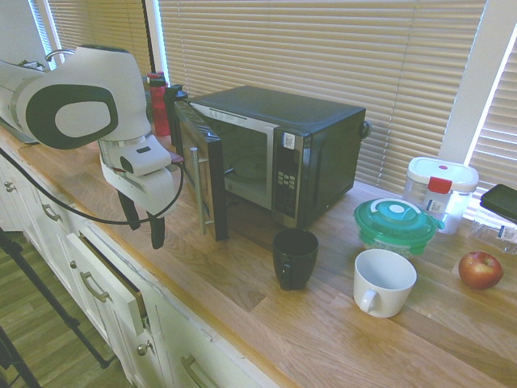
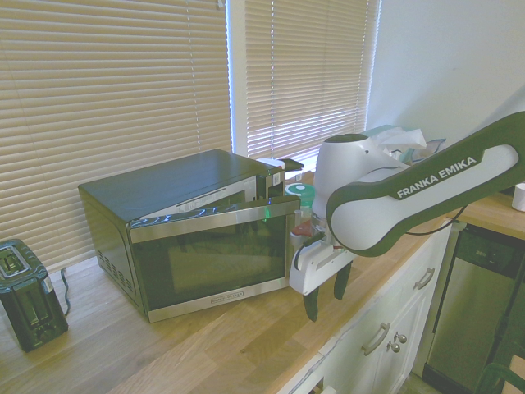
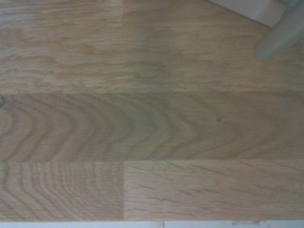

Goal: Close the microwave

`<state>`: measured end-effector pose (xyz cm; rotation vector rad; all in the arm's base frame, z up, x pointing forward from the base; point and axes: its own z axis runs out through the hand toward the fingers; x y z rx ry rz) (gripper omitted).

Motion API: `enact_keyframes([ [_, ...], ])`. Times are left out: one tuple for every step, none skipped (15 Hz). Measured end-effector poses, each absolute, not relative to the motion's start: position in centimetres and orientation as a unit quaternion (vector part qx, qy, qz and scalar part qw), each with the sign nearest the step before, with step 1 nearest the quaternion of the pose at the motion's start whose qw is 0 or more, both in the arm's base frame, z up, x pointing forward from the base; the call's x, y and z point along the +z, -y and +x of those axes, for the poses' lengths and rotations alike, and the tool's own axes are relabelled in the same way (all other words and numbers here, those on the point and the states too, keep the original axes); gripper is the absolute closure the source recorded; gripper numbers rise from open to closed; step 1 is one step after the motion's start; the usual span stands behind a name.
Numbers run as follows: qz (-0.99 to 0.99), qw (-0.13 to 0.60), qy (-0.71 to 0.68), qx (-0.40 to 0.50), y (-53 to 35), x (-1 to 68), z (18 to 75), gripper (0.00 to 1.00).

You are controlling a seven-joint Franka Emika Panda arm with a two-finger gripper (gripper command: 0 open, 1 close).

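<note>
The microwave (image 1: 307, 137) stands on the wooden countertop (image 1: 266, 291) in front of the blinds. Its dark glass door (image 1: 202, 174) is swung partly open, and the silver bar handle (image 1: 199, 192) faces my gripper. From the other side, the door (image 2: 213, 254) stands ajar from the microwave body (image 2: 164, 189). My gripper (image 1: 143, 224) hangs open just above the counter's front edge, a short way outside the door's free edge, holding nothing. In the second exterior view the gripper (image 2: 326, 295) sits right next to the door's end. The wrist view shows mostly wood grain.
A black mug (image 1: 295, 257), a white mug (image 1: 383, 281), an apple (image 1: 480, 269), a green-lidded container (image 1: 396, 225) and a white-lidded tub (image 1: 440, 190) lie to the microwave's right. A red bottle (image 1: 157, 103) stands behind it. A drawer (image 1: 109, 279) is slightly open. A toaster (image 2: 29, 304) stands apart.
</note>
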<state>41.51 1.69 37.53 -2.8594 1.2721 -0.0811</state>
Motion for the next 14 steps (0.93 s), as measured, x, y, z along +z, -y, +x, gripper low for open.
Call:
enact_keyframes([
  [-0.913, 0.005, -0.406, -0.025, -1.7, 37.5, 41.5, 0.0],
  [-0.913, 0.004, -0.406, -0.024, -1.7, 37.4, 41.5, 0.0],
  [-0.914, 0.003, -0.406, -0.025, -1.7, 37.5, 41.6, 0.0],
  [-0.914, 0.001, -0.405, -0.028, -1.8, 37.7, 41.8, 0.0],
  [-0.915, -0.004, -0.402, -0.032, -2.1, 38.1, 42.1, 0.0],
  [-0.916, -0.01, -0.4, -0.036, -2.7, 38.8, 42.5, 0.0],
  [-0.916, -0.017, -0.399, -0.042, -3.7, 39.7, 43.1, 0.0],
  [-0.917, -0.022, -0.396, -0.046, -4.7, 40.5, 43.6, 0.0],
  [-0.918, -0.026, -0.393, -0.049, -5.7, 41.3, 44.4, 0.0],
  [-0.919, -0.029, -0.39, -0.051, -6.5, 41.9, 45.2, 0.0],
  [-0.92, -0.033, -0.388, -0.053, -7.1, 42.4, 46.1, 0.0],
  [-0.92, -0.036, -0.387, -0.053, -7.5, 42.6, 47.2, 0.0],
  [-0.92, -0.039, -0.386, -0.054, -7.6, 42.8, 48.2, 0.0],
  [-0.92, -0.043, -0.385, -0.053, -7.6, 42.9, 49.2, 0.0],
])
